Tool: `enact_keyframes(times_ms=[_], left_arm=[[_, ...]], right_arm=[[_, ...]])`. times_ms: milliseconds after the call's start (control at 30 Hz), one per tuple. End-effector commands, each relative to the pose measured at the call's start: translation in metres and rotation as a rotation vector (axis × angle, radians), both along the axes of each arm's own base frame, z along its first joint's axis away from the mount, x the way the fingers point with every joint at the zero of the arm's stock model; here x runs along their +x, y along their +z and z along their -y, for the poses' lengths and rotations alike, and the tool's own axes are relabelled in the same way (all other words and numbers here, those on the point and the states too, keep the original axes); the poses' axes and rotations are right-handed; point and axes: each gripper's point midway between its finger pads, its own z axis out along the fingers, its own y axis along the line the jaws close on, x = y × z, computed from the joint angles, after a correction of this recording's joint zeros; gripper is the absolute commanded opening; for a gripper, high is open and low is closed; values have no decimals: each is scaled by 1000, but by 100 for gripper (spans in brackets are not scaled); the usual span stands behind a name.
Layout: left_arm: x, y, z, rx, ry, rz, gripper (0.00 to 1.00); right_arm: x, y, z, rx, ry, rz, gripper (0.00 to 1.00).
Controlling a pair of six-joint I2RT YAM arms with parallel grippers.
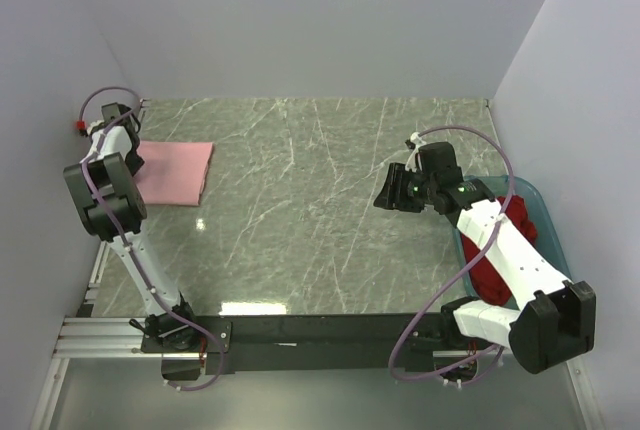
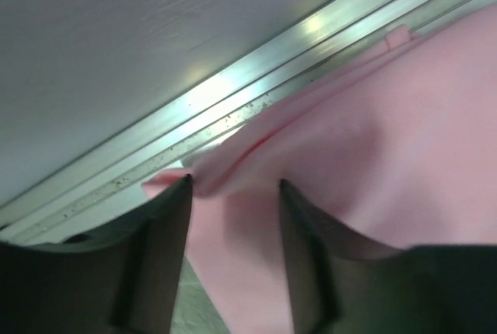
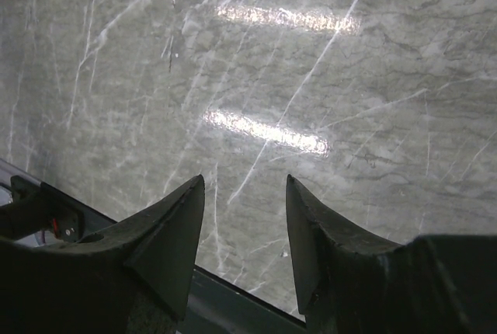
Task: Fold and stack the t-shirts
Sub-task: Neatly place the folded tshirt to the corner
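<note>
The light pink t-shirt lies folded flat at the table's back left. My left gripper is over its left edge. In the left wrist view the left gripper is open, with a folded edge of the pink shirt at its fingertips and cloth beneath the gap. The bright red t-shirt lies bunched in the teal tub at the right, partly hidden by my right arm. My right gripper is open and empty above bare marble, as the right wrist view shows.
An aluminium rail runs along the table's left edge beside the pink shirt, against the grey wall. The marble table spreads between the arms. The table's dark front edge shows below the right gripper.
</note>
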Motion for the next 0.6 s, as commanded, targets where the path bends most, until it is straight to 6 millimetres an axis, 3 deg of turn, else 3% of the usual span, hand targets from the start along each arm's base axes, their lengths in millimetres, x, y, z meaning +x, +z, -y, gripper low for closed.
enact_keyframes(times_ms=[0,33,133,167,233,267,333,367,400,433,467,500,567], left_arm=[[8,48,-2,47,12,122,55],[5,52,-1,43,15,129,65],[-3,72,9,29,15,177,75],[-5,88,12,24,24,222,76],[-10,92,29,-44,9,262,77],[-11,111,38,-59,-6,333,78],[-24,100,59,-142,-27,358,87],[-24,116,64,-149,-26,440,88],[-38,96,73,-191,-10,422,91],[-42,93,79,-221,-6,456,94],[-39,108,89,-257,-13,563,95],[-53,86,98,-301,10,552,96],[-57,89,113,-375,19,647,97]], right_arm=[[4,23,-5,30,12,65,53],[3,25,-6,40,19,71,53],[1,25,-7,51,23,85,52],[-1,26,-8,60,30,91,52],[-3,27,-10,72,34,95,52],[-4,31,-10,82,36,116,52],[-6,34,-11,98,45,137,51],[-7,38,-13,112,51,159,51],[-9,38,-14,123,60,164,50],[-9,39,-14,128,61,171,50],[-11,39,-14,134,61,178,50],[-13,39,-15,138,68,177,50],[-15,38,-14,140,70,182,51]])
